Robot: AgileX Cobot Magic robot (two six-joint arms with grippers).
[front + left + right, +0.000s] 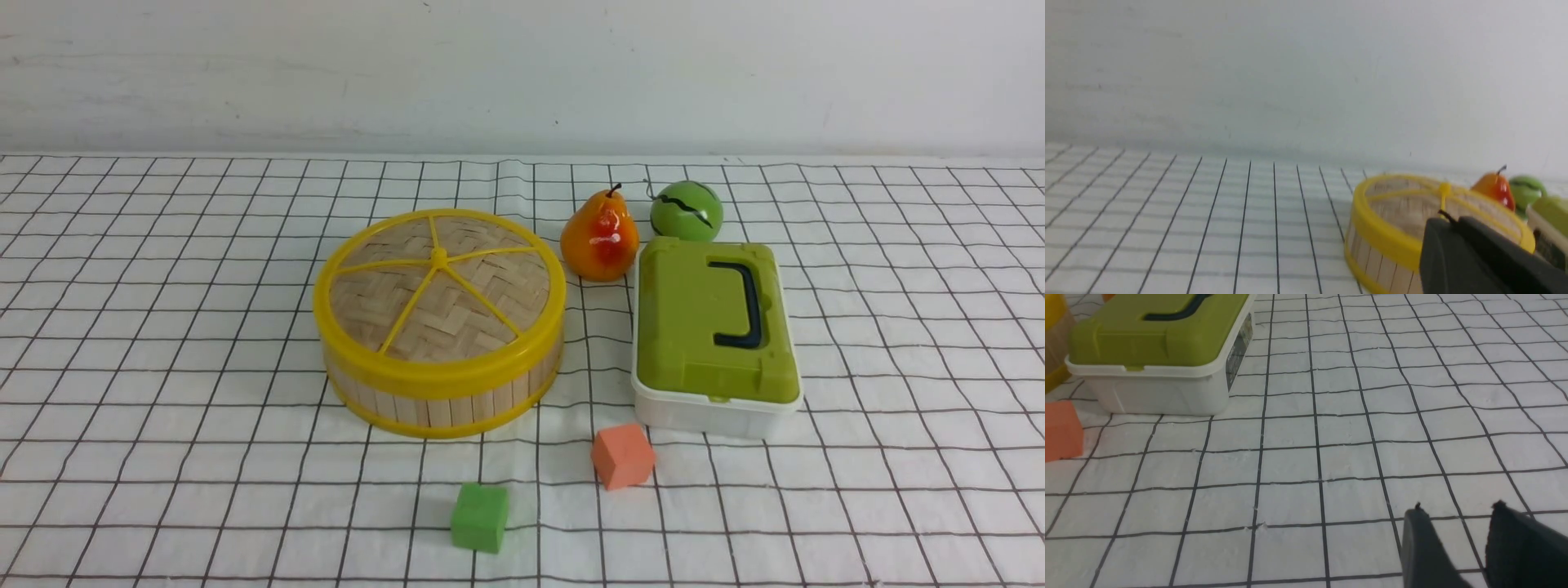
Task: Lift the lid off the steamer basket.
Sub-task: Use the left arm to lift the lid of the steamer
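Lid, woven bamboo with a yellow plastic rim, sits on the steamer basket, left of the worktop's middle and nearer its far edge than its near one. The left gripper has its fingers together, with nothing between them. Toward the near edge stands a green block, then a salmon-pink block. Beyond them, near the far edge, come a red-orange pear and a green ball with dark stripes. A white box with a green, dark-handled cover stands right of the basket. The right gripper's fingers are apart, empty.
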